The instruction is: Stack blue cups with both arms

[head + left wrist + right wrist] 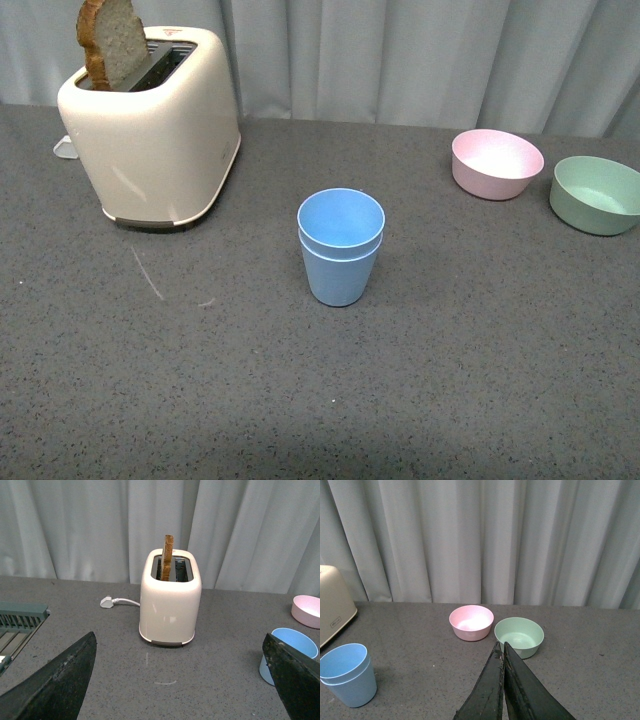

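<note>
The two blue cups [340, 246] stand nested, one inside the other, upright in the middle of the grey table. The stack also shows in the left wrist view [292, 652] and in the right wrist view [347, 674]. Neither arm shows in the front view. My left gripper [182, 660] is open and empty, its jaws wide apart, well back from the stack, which lies by one jaw. My right gripper [501, 647] is shut and empty, away from the stack, its tips pointing toward the bowls.
A cream toaster [155, 125] with a slice of bread [112, 42] stands at the back left, its plug [106, 601] to the left of it. A pink bowl [496, 163] and a green bowl [595, 194] sit at the back right. A grey rack [20, 625] shows in the left wrist view.
</note>
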Robot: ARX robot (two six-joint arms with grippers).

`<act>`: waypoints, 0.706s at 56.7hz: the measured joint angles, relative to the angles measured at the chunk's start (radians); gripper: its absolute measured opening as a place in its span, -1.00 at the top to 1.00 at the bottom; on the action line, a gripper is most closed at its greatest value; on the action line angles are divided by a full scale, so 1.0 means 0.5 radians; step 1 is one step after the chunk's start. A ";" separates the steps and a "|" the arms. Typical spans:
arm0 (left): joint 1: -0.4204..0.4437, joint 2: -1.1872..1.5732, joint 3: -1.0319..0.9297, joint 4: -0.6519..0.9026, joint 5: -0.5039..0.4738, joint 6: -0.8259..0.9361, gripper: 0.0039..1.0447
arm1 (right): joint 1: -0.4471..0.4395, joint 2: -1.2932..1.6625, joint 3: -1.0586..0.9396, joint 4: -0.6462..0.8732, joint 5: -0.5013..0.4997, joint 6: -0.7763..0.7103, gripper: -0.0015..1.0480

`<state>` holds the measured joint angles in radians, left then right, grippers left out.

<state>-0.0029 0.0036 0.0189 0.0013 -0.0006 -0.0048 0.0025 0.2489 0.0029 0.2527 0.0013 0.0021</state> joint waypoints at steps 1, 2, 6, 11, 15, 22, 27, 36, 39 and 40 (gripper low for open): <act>0.000 0.000 0.000 0.000 0.000 0.000 -0.88 | 0.000 -0.012 0.000 -0.011 0.001 0.000 0.98; 0.000 0.000 0.000 0.000 0.000 0.000 -0.88 | 0.000 -0.024 0.000 -0.024 0.000 0.000 0.98; 0.000 0.000 0.000 0.000 0.000 0.000 -0.88 | 0.000 -0.071 0.000 -0.070 0.000 0.000 0.98; 0.000 0.000 0.000 0.000 0.000 0.000 -0.88 | 0.000 -0.119 0.000 -0.118 0.000 0.000 0.98; 0.000 0.000 0.000 0.000 0.000 0.000 -0.88 | 0.000 -0.161 0.000 -0.162 0.000 0.000 0.98; 0.000 0.000 0.000 -0.002 -0.002 0.000 -0.88 | 0.000 -0.445 0.002 -0.491 -0.005 -0.001 0.98; 0.000 -0.001 0.000 -0.002 -0.001 0.000 -0.88 | 0.000 -0.488 0.002 -0.497 -0.006 -0.001 0.98; 0.000 0.000 0.000 -0.002 -0.002 0.000 -0.88 | 0.000 -0.489 0.002 -0.502 -0.005 -0.004 0.66; 0.000 -0.001 0.000 -0.002 -0.001 0.000 -0.88 | 0.000 -0.490 0.002 -0.502 -0.006 -0.004 0.49; 0.000 -0.001 0.000 -0.002 -0.002 0.000 -0.88 | 0.000 -0.490 0.002 -0.502 -0.006 -0.004 0.46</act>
<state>-0.0029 0.0032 0.0189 0.0006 -0.0013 -0.0048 0.0025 0.0040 0.0036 0.0017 -0.0017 0.0002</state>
